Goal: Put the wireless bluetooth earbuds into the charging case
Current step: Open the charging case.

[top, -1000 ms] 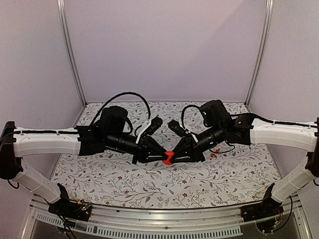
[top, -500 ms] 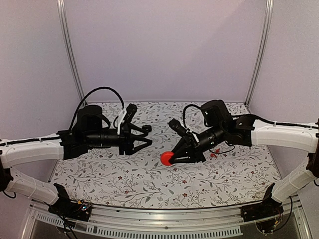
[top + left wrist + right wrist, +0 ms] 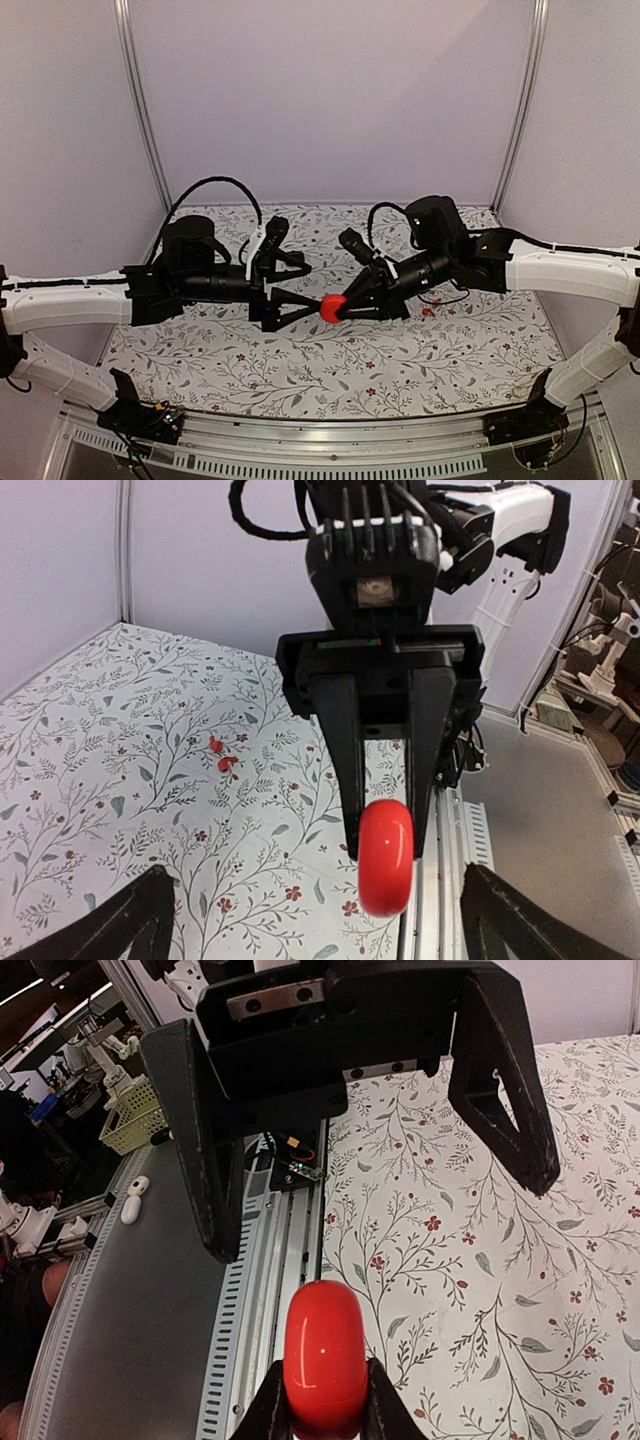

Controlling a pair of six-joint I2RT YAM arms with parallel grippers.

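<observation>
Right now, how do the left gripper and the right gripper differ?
The left gripper's jaws are spread wide; the right gripper's jaws are nearly together. The left gripper holds nothing; the right gripper pinches a red case at its tips. Both are black, raised above the table, and face each other.

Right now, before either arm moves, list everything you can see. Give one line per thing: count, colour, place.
charging case: 1, red, held in the air between the two arms
earbuds: 2, red, lying close together on the tablecloth
tablecloth: 1, white with grey leaves and small red flowers, covering the table
basket: 1, pale green, in the background beyond the table
right gripper: 1, black, shut on the charging case
left gripper: 1, black, open, facing the charging case
</observation>
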